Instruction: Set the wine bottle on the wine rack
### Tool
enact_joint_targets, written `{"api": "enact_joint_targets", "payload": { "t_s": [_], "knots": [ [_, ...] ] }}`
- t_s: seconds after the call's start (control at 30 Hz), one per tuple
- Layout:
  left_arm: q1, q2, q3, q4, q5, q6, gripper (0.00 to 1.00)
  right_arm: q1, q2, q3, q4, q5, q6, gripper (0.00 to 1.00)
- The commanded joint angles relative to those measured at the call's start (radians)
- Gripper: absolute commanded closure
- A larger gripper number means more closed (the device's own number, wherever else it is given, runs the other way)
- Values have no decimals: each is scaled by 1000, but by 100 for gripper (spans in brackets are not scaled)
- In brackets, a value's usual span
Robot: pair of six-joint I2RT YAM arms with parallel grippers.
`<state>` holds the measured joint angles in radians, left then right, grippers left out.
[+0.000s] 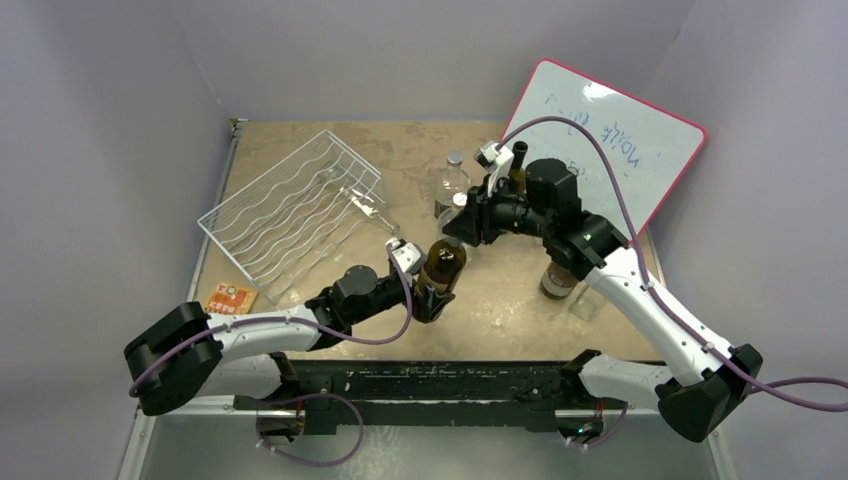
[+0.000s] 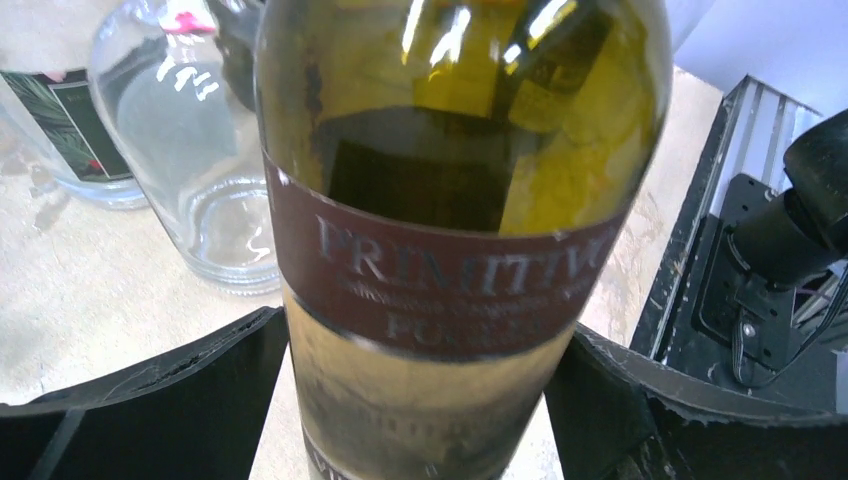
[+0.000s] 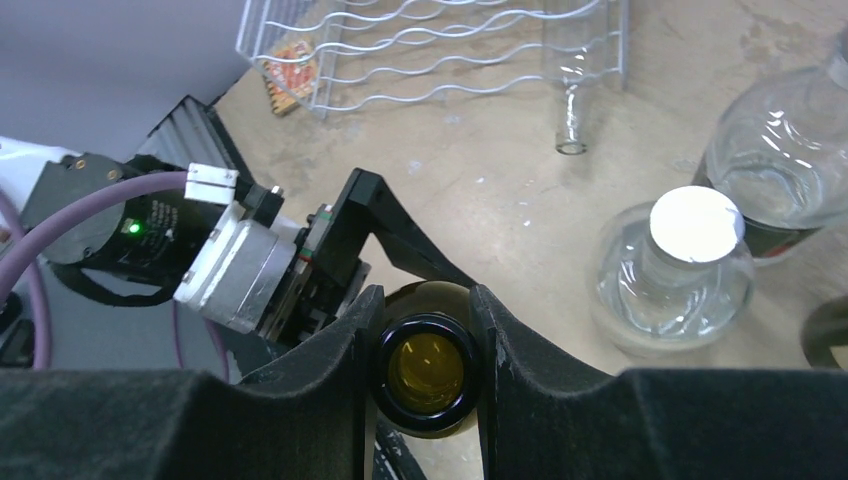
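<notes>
Pinching the uncorked wine bottle [image 3: 427, 372] by its mouth is the right tool [image 3: 425, 318]; left tool [image 2: 428, 345] straddles it (grip unclear).

Bare table [image 1: 500, 305] runs along the near edge and in a strip between the wine rack [image 1: 280, 220] and the bottles at mid-table. A clear bottle [image 3: 571, 115] fills the rack's groove nearest the table's middle, its neck jutting past the wires; the grooves toward the left edge lie open. A white-capped bottle [image 3: 672, 270] and a taller bottle [image 3: 780, 150] crowd the middle, a whiteboard [image 1: 600, 140] walls off the far right corner, and the left arm [image 1: 270, 330] crosses just beside the rack's near side.
</notes>
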<state>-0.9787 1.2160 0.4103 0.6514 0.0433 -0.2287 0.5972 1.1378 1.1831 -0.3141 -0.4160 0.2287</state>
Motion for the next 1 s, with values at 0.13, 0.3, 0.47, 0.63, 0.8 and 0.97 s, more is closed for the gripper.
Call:
{"api": "enact_joint_targets", "payload": {
  "t_s": [0.13, 0.3, 0.47, 0.63, 0.8, 0.97],
  "knots": [
    [-3, -20, -29, 143, -58, 24, 9, -2, -22, 76, 151, -164, 28, 100],
    [-2, -33, -10, 74, 31, 57, 6, -2, -22, 82, 160, -196, 17, 100],
    [-1, -71, 17, -33, 56, 127, 4, -2, -34, 81, 158, -235, -11, 100],
    [-2, -81, 5, 18, 96, 106, 14, -2, -49, 75, 156, -268, -31, 100],
    [-1, -123, 53, -18, 97, 82, 65, -2, -73, 76, 151, -326, -60, 100],
    [-2, -198, 186, -243, 13, 197, 100, -1, -124, 96, 111, -301, -67, 52]
  ]
}}
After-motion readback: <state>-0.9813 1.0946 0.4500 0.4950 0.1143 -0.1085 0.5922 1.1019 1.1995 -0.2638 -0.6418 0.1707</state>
